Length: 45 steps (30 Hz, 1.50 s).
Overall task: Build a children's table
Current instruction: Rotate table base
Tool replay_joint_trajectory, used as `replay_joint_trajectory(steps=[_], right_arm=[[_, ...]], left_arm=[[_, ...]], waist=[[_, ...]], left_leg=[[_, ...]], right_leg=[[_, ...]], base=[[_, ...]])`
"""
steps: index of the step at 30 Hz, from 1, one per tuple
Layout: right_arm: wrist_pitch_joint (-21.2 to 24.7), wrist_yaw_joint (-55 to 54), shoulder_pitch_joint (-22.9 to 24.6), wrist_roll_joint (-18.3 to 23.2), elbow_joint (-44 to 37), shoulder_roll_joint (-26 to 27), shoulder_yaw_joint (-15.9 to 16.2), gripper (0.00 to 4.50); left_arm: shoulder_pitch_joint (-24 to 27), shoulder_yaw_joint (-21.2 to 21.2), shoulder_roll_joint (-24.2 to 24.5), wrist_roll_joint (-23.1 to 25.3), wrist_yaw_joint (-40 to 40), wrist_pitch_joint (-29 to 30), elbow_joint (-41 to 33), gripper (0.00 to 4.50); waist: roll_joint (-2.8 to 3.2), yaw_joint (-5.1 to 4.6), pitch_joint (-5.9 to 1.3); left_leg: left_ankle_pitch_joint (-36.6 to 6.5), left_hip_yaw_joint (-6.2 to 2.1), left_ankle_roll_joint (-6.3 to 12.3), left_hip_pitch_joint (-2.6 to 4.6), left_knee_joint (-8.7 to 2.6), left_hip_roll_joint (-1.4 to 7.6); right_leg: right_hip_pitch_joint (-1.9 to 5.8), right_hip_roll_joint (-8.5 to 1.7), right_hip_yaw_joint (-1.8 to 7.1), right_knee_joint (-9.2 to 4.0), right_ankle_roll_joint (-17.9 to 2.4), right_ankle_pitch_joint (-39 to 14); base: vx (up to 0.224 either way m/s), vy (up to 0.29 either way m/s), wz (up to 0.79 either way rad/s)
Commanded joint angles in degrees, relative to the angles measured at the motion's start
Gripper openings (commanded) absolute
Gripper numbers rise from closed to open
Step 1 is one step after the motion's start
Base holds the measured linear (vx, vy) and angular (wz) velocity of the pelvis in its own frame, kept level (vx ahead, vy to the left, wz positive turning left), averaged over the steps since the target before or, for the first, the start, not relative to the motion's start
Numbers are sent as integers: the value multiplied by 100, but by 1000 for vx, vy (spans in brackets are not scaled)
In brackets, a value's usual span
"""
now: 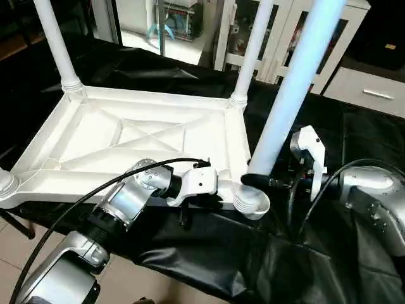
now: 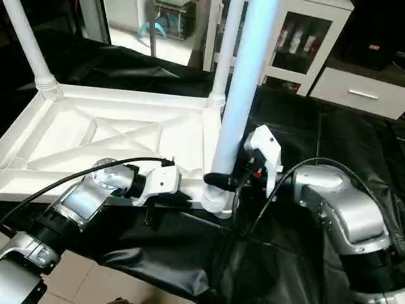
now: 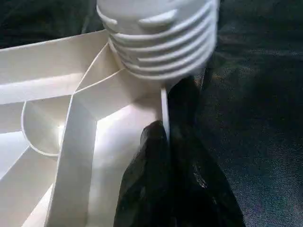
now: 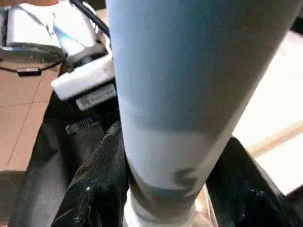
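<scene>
With the left end effector (image 1: 185, 215) clamping the tabletop (image 1: 136, 136) rim, the right end effector (image 1: 262, 182) grips a leg (image 1: 288, 101) that could jam if tilted in its socket (image 1: 251, 201).

Head views: bright daylight from the far doorway, floor there near blown out. Tabletop (image 1: 126, 136) glares white, ribs still readable; black cloth (image 1: 209, 253) swallows detail, faint sheen on folds. Near leg (image 1: 297, 82) reads bluish, soft. Left wrist view dim, fingers (image 3: 156, 184) blurred. Right wrist view: leg out of focus, close-up.
</scene>
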Motion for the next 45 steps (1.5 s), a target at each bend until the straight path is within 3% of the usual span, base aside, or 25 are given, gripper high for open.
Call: replay_joint_trajectory(steps=[1, 2, 3, 4, 5, 6, 7, 11, 12, 16, 23, 27, 29, 36, 38, 40, 41, 45], right_arm=[[-163, -83, 48, -25, -194, -37, -164, 181], [-215, -104, 65, -77, -205, -47, -163, 181], [-352, -154, 104, -193, -224, -63, -170, 181], [-588, -231, 170, -357, -249, -63, -203, 181], [-666, -252, 193, -402, -257, -56, -221, 181], [-760, -262, 226, -457, -281, -66, -233, 181], [-827, -256, 262, -503, -305, -97, -219, 181], [-1018, -255, 409, -707, -345, -210, -126, 181], [-1013, -277, 424, -698, -337, -201, -133, 181], [-1037, -143, 521, -803, -307, -350, 21, 181], [-1012, -27, 602, -838, -302, -405, 93, 181], [-1100, -57, 626, -897, -209, -353, 131, 181], [-975, -184, 603, -710, -92, -131, 40, 181], [-856, -235, 354, -580, 351, 187, 45, 181], [-796, -221, 312, -531, 411, 229, 33, 181], [-784, -197, 302, -551, 479, 219, 52, 181], [-802, -165, 312, -595, 610, 221, 69, 181], [-890, -132, 334, -693, 789, 253, 105, 181]], left_arm=[[151, 35, 58, 72, 104, 63, 55, 0], [157, 37, 60, 70, 105, 66, 44, 0], [174, 46, 63, 61, 107, 78, 4, 0], [213, 71, 66, 29, 107, 114, -96, 0], [230, 82, 66, 15, 105, 134, -142, 0], [248, 88, 71, 2, 98, 158, -193, 0], [260, 90, 75, -3, 93, 173, -220, 0], [295, 80, 80, -8, 60, 191, -275, 0], [293, 77, 79, -4, 51, 190, -275, 0], [275, 76, 76, 14, 43, 202, -281, 0], [297, 83, 113, 32, 36, 256, -355, 0], [301, 80, 113, 37, 32, 248, -349, 0], [289, 80, 104, 36, 28, 249, -338, 0], [255, 65, 85, 47, 2, 238, -303, 0], [256, 62, 82, 49, 0, 241, -310, 0], [259, 62, 78, 47, 1, 247, -315, 0], [270, 58, 79, 48, 8, 255, -330, 0], [291, 60, 88, 50, 19, 274, -360, 0]], waist=[[-44, 7, -319], [-57, 9, -315], [-2, 16, -306], [2, 11, -304], [-21, 4, -312], [6, 3, -314], [-3, 0, -320], [-8, -7, -340], [12, -6, -333], [-23, -9, -329], [-15, -1, -337], [-20, -7, -338], [-16, -8, -339], [9, -43, -351], [-25, -63, -366], [-10, -70, -364], [-46, -75, -370], [-43, -69, -371]], left_leg=[[-801, -132, 373, 9, -356, 391], [-914, -140, 305, 4, -366, 386], [-1031, -145, 224, 15, -376, 389], [-1062, -148, 175, 16, -378, 395], [-1087, -148, 125, 23, -384, 394], [-1075, -150, 125, 21, -384, 389], [-1052, -143, 135, 22, -379, 388], [-787, -129, 272, 14, -353, 383], [-762, -124, 306, 16, -349, 378], [-858, -121, 342, 24, -347, 385], [-792, -123, 388, 23, -335, 384], [-724, -120, 422, 23, -330, 385], [-745, -119, 429, 25, -328, 382], [-866, -123, 325, 33, -326, 382], [-831, -123, 325, 24, -320, 379], [-801, -124, 336, 19, -316, 376], [-791, -122, 346, 15, -312, 377], [-854, -124, 315, 19, -311, 377]], right_leg=[[292, -484, 393, -399, -1013, -1314], [297, -479, 389, -424, -895, -1636], [278, -484, 391, -461, -788, -1931], [267, -478, 397, -463, -759, -1958], [267, -473, 401, -459, -722, -1921], [267, -467, 402, -449, -735, -1862], [269, -458, 404, -447, -745, -1776], [293, -436, 406, -369, -944, -1134], [292, -438, 408, -368, -982, -1087], [294, -437, 402, -390, -1003, -1229], [298, -440, 405, -376, -994, -1213], [301, -432, 404, -356, -1056, -1056], [299, -439, 405, -362, -1063, -1109], [299, -435, 397, -371, -1090, -1200], [312, -430, 396, -356, -1100, -1135], [311, -435, 398, -348, -1110, -1106], [318, -437, 397, -347, -1106, -1110], [304, -443, 395, -365, -1040, -1307]], base=[[0, 0, 0], [0, 0, 0], [0, 0, 0], [0, 0, 0], [0, 0, 0], [0, 0, 0], [0, 0, 0], [0, 0, 0], [0, 0, 0], [0, 0, 0], [0, 0, 0], [0, 0, 0], [0, 0, 0], [0, 0, 0], [0, 0, 0], [0, 0, 0], [0, 0, 0], [0, 0, 0]])
